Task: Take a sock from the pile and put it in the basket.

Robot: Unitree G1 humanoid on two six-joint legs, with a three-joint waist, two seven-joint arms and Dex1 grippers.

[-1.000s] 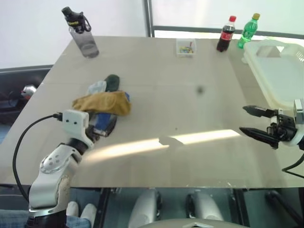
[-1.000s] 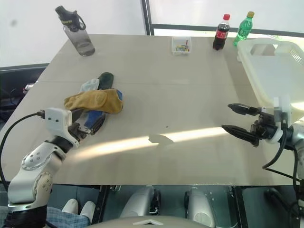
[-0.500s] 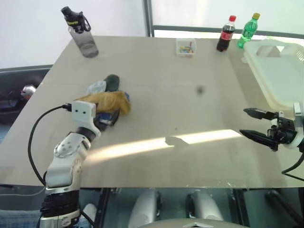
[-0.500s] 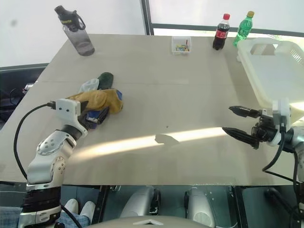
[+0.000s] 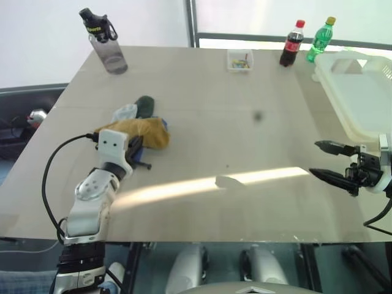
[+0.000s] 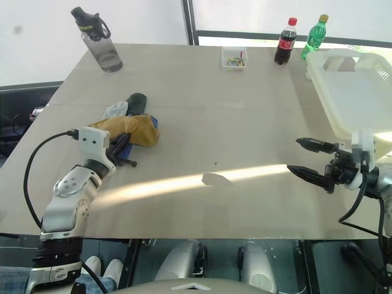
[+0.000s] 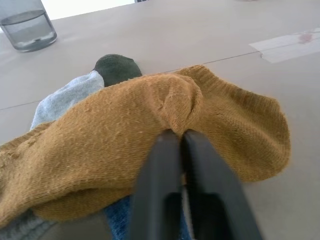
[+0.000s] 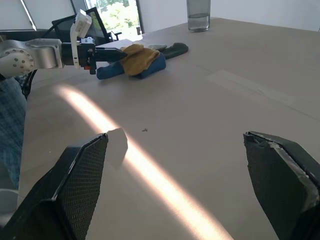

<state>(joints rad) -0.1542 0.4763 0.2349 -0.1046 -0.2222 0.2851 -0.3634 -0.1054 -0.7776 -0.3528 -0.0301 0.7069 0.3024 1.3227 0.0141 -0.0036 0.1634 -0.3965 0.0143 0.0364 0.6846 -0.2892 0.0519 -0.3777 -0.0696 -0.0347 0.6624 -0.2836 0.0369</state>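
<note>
Operator, your pile (image 5: pixel 139 125) is lying on the left half of the table (image 5: pixel 245 122), near its left edge. It is a loose heap of four socks: a mustard-yellow ribbed sock (image 7: pixel 165 145) is draping over the top, a blue one (image 7: pixel 122 217) is peeking out beneath it, a light grey one (image 7: pixel 65 100) is lying alongside, and a dark green one (image 7: pixel 116 66) is sitting at the far end.

Your left gripper (image 7: pixel 177 137) is pressing into the near face of the mustard sock with its two black fingers brought together, pinching a small fold of the knit between the tips. Your right gripper (image 5: pixel 331 162) is hovering over the right side of the table with its fingers spread wide and holding nothing.

The basket (image 5: pixel 361 92), pale cream with slotted sides, is standing at the far right edge of the table, well apart from the pile.

The left wrist view is giving you the sock's ribbed weave and the puckered fold at the fingertips, which the head views are not resolving. The right wrist view is showing the left gripper (image 8: pixel 112 54) side-on, reaching level into the heap. The head views are placing the far row of items: one grey water bottle (image 5: pixel 105 44), one small clear box (image 5: pixel 239 61), one cola bottle (image 5: pixel 291 44) and one green bottle (image 5: pixel 321 39).
</note>
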